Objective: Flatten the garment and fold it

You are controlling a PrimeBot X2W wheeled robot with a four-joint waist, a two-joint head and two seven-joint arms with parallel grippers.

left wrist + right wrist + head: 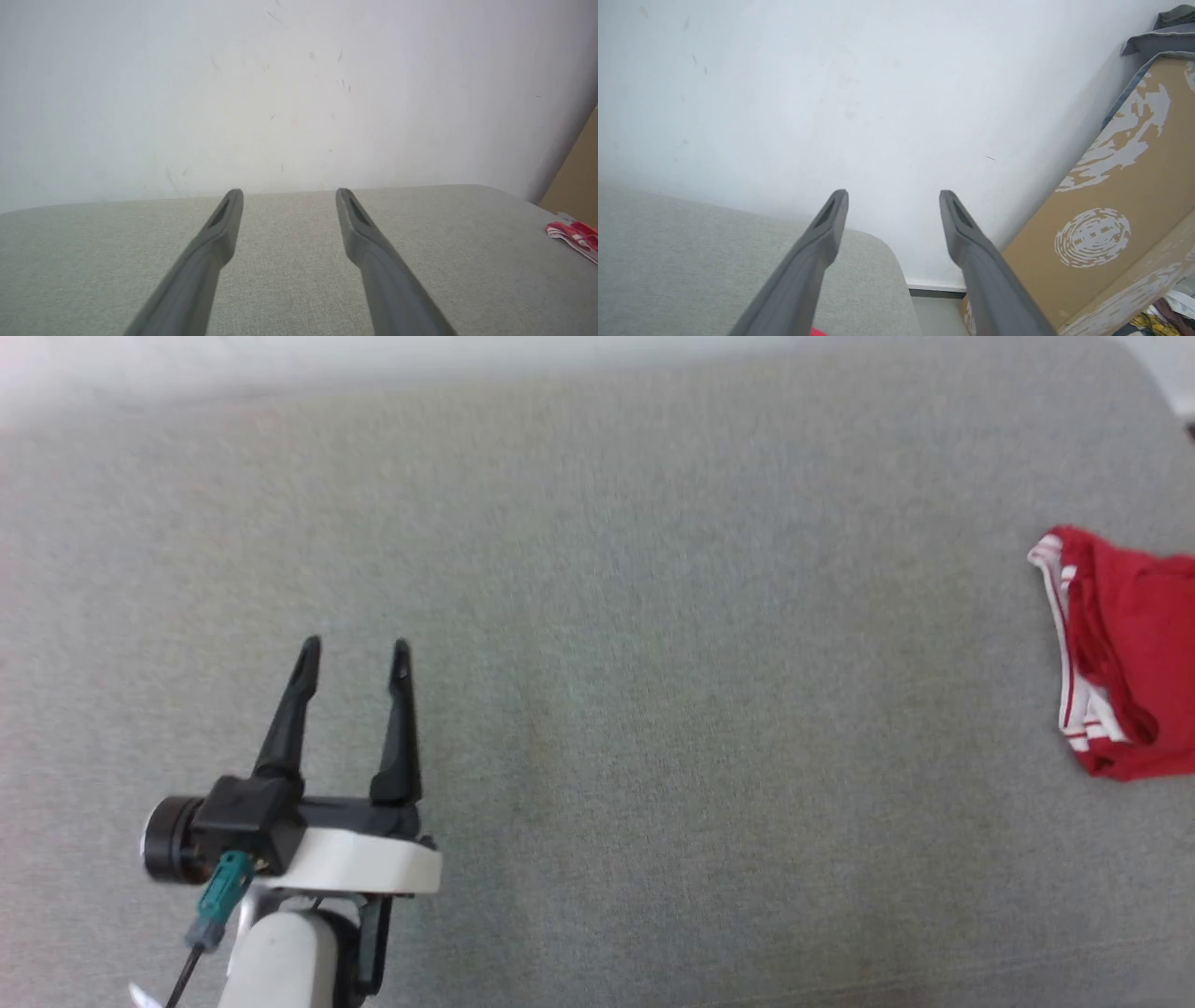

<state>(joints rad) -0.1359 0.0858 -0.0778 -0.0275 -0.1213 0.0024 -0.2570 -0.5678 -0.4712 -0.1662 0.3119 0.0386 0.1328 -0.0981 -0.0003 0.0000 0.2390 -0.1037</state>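
The garment (1125, 667), a bunched red shirt with white, red-striped trim, lies at the right edge of the grey fabric surface (653, 616) in the head view. Its edge shows far right in the left wrist view as the garment (572, 234), and a red sliver of the garment (817, 332) sits just under my right gripper's fingers. My left gripper (355, 653) hovers at the lower left, far from the shirt, open and empty; its fingers (219, 233) are spread wide. My right gripper (893, 196) is open too, with nothing between its fingers, near the surface's rounded corner.
A white wall (299, 93) rises behind the grey surface. A brown cardboard box with white prints (1120, 210) stands right of the surface's corner, with grey cloth (1167, 28) on top of it. Bare floor (934, 312) shows beyond the corner.
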